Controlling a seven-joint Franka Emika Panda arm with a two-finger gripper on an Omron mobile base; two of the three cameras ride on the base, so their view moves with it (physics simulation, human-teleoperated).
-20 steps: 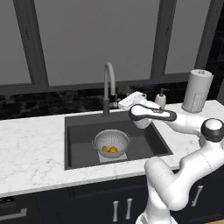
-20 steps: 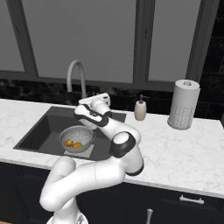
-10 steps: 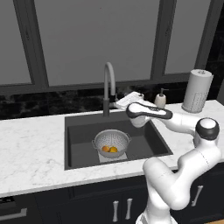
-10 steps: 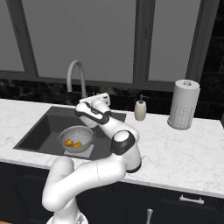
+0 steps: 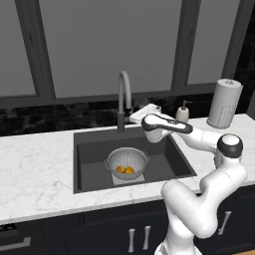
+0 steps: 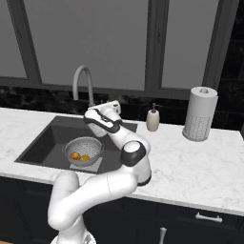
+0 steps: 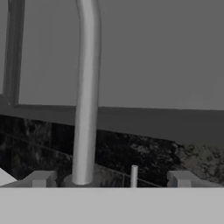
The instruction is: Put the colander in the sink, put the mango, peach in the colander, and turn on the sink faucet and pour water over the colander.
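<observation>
Hand view puts the faucet (image 7: 86,92) dead ahead of me, its stem rising between my two fingertips (image 7: 39,178) but nearer the left one, with a thin upright lever (image 7: 134,176) standing just right of the stem, also inside the gap. My fingers are spread as wide as they go and hold nothing; I judge that spread is there so I can reach around or push the lever without snagging the stem.

From the left base view, the gripper (image 5: 144,112) sits level with the faucet's dark lower stem, just to its right and close behind the sink's (image 5: 89,144) back edge. Below and in front of the fingers, the colander (image 5: 127,163) rests on the sink floor over the pale patch, roughly under the spout's arch, which is where it needs to be to catch the stream. Two fruits lie inside it, touching: the yellower mango (image 5: 120,169) and the redder peach (image 5: 129,170), though at this size I can't separate them with much confidence.

No water runs from the spout, so by my reckoning the loading is finished and only the tap is left. Next I'd ease forward and nudge the lever.

Farther off to the right of the fingers, a soap dispenser (image 6: 152,119) and a paper towel roll (image 6: 199,113) stand on the counter (image 6: 190,157), well clear of my path.
</observation>
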